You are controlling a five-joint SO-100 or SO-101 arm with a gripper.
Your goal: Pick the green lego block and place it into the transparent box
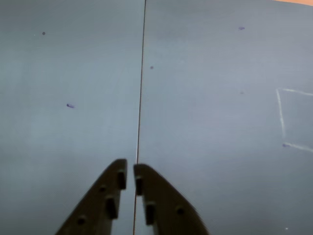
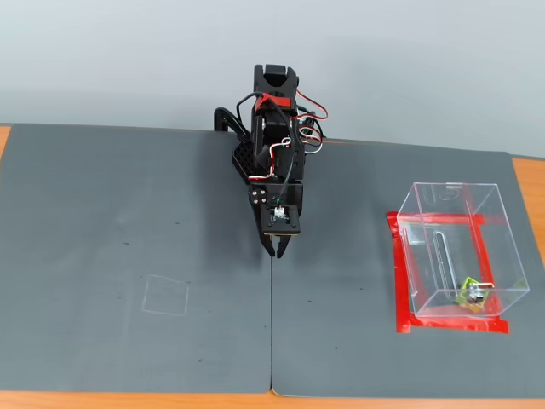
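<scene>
The transparent box (image 2: pixel 456 213) stands on the right of the grey mat in the fixed view, with red tape (image 2: pixel 400 281) around its base. The green lego block (image 2: pixel 469 295) shows as a small lime piece low inside the box near its front right corner, beside a small metal fitting. My gripper (image 2: pixel 279 250) hangs over the mat's middle seam, far left of the box, slanting down. In the wrist view the gripper (image 1: pixel 130 164) is shut and empty, with only a thin slit between the jaws. The box and the block are out of the wrist view.
A faint chalk square (image 2: pixel 166 296) is drawn on the left mat; it also shows in the wrist view (image 1: pixel 281 115). The seam (image 2: pixel 272 341) between the two mats runs under the gripper. The arm's base (image 2: pixel 272 128) stands at the mat's back edge.
</scene>
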